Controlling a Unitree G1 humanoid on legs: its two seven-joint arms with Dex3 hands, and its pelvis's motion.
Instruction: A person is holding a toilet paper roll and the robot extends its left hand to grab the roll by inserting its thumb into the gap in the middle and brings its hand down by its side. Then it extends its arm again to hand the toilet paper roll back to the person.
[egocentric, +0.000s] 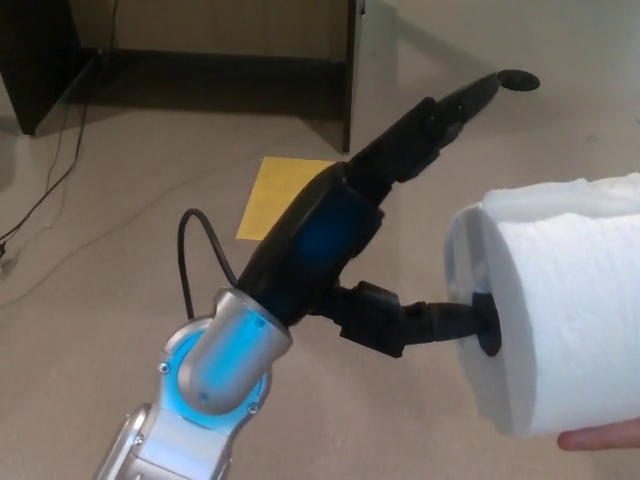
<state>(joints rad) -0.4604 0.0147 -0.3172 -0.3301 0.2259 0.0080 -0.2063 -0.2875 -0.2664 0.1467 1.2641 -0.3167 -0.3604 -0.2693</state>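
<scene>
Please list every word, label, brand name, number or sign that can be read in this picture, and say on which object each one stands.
None: no readable text appears in the head view.
The toilet paper roll is plain white.
The left robot hand is black and carries no visible marking.
The yellow sheet on the floor appears blank.
</scene>
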